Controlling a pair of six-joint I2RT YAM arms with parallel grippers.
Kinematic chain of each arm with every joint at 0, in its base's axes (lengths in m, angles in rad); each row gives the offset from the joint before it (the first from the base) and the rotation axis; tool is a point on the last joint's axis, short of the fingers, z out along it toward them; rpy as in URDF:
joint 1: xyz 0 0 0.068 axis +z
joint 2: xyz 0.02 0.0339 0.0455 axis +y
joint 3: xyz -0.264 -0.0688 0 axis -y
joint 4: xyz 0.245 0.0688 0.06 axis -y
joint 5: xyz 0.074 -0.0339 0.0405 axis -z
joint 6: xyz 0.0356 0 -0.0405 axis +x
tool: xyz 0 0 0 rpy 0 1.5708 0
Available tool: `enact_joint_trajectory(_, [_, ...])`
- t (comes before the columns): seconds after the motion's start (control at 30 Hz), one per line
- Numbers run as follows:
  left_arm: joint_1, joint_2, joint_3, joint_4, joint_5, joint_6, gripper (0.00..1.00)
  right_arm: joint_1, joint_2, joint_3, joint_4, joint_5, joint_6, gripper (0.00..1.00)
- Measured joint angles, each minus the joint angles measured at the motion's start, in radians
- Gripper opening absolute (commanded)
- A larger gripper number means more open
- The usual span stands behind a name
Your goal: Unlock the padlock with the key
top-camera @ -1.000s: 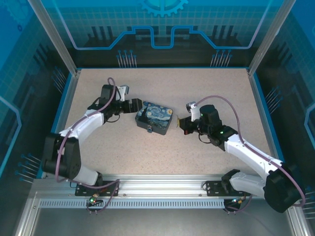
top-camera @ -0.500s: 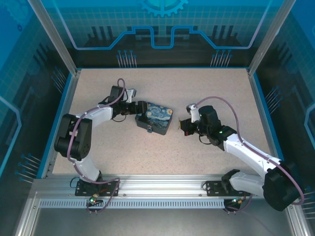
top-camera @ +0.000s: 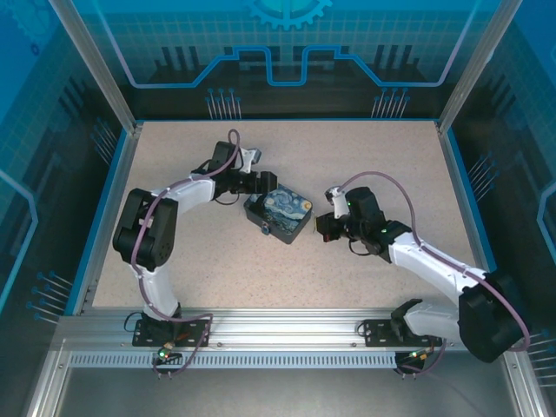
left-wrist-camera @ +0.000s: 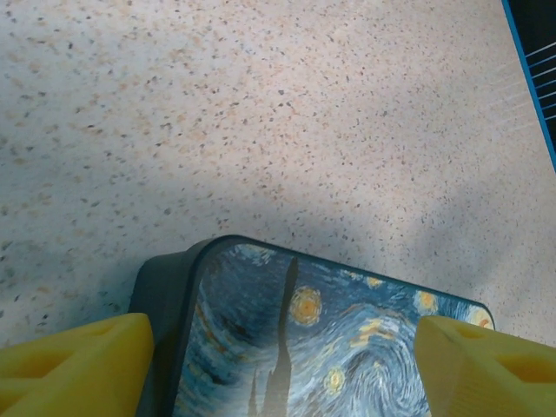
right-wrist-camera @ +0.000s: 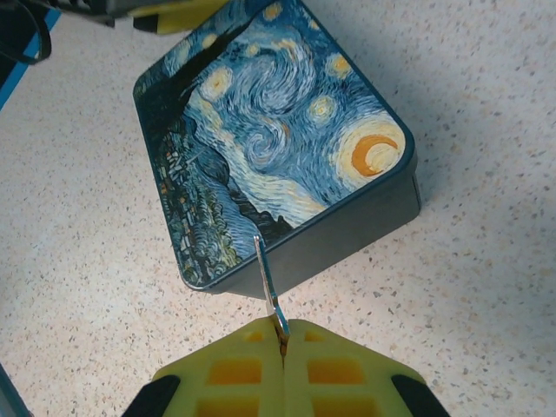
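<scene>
Speckled beige tabletop point(top-camera: 391, 156), matte and flat, edged by a thin blue border point(top-camera: 287, 120) along the far side and both flanks. At the near edge, a slotted aluminium rail point(top-camera: 287, 326) carrying both arm bases. All round, translucent blue panels point(top-camera: 287, 61) printed with circuit-like lines and a gear emblem point(top-camera: 287, 10) at top centre, framed by slanting aluminium posts point(top-camera: 95, 65). Soft grey shadow across the tabletop in the left wrist view.

Near the middle, a rectangular tin point(right-wrist-camera: 278, 148) with a swirling starry-night lid (crescent moon painted near one corner), lying flat and turned at an angle to the table edges.

Left gripper point(left-wrist-camera: 285, 330) spread wide at the tin's far-left end, one yellow finger point(left-wrist-camera: 78, 360) to each side of that end. Contact with the metal not clear from the pictures.

Right gripper point(right-wrist-camera: 282, 334) pinched fully together on the key point(right-wrist-camera: 267, 278), just beside the tin's right-hand wall. Key thin and metallic, sticking out from between the yellow fingertips, pointing at the tin, its free end overlapping the lid's edge in the right wrist view.

Padlock too small to make out with certainty in the top external view.
</scene>
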Motion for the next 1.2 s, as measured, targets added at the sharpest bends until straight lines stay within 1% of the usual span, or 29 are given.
enact_joint_trajectory(0.13, [0.000, -0.008, 0.002, -0.003, -0.017, 0.008, 0.87, 0.006, 0.065, 0.006, 0.050, -0.034, 0.031, 0.00])
enact_joint_trajectory(0.2, [0.007, -0.040, -0.025, 0.008, -0.038, 0.012, 0.88, 0.015, 0.100, 0.020, 0.074, -0.048, 0.048, 0.00])
enact_joint_trajectory(0.3, [0.034, -0.159, -0.124, 0.023, -0.064, 0.015, 0.88, 0.032, 0.154, 0.052, 0.115, -0.071, 0.071, 0.00])
enact_joint_trajectory(0.47, [0.072, -0.432, -0.306, 0.051, -0.095, 0.023, 0.88, 0.047, 0.242, 0.113, 0.159, -0.100, 0.102, 0.00])
enact_joint_trajectory(0.53, [0.071, -0.531, -0.378, 0.074, -0.084, 0.022, 0.88, 0.050, 0.271, 0.133, 0.171, -0.111, 0.116, 0.00])
enact_joint_trajectory(0.67, [0.068, -0.631, -0.508, 0.139, -0.018, -0.003, 0.86, 0.050, 0.320, 0.166, 0.182, -0.128, 0.139, 0.00])
enact_joint_trajectory(0.8, [0.042, -0.642, -0.608, 0.183, 0.034, -0.042, 0.85, 0.048, 0.375, 0.216, 0.176, -0.142, 0.161, 0.00])
enact_joint_trajectory(0.9, [0.004, -0.623, -0.641, 0.220, 0.053, -0.074, 0.85, 0.038, 0.404, 0.245, 0.168, -0.150, 0.175, 0.00])
enact_joint_trajectory(1.07, [-0.062, -0.528, -0.645, 0.333, 0.058, -0.122, 0.85, 0.024, 0.430, 0.265, 0.136, -0.151, 0.184, 0.00])
enact_joint_trajectory(1.2, [-0.108, -0.442, -0.645, 0.411, 0.038, -0.139, 0.85, 0.024, 0.441, 0.283, 0.103, -0.139, 0.180, 0.00])
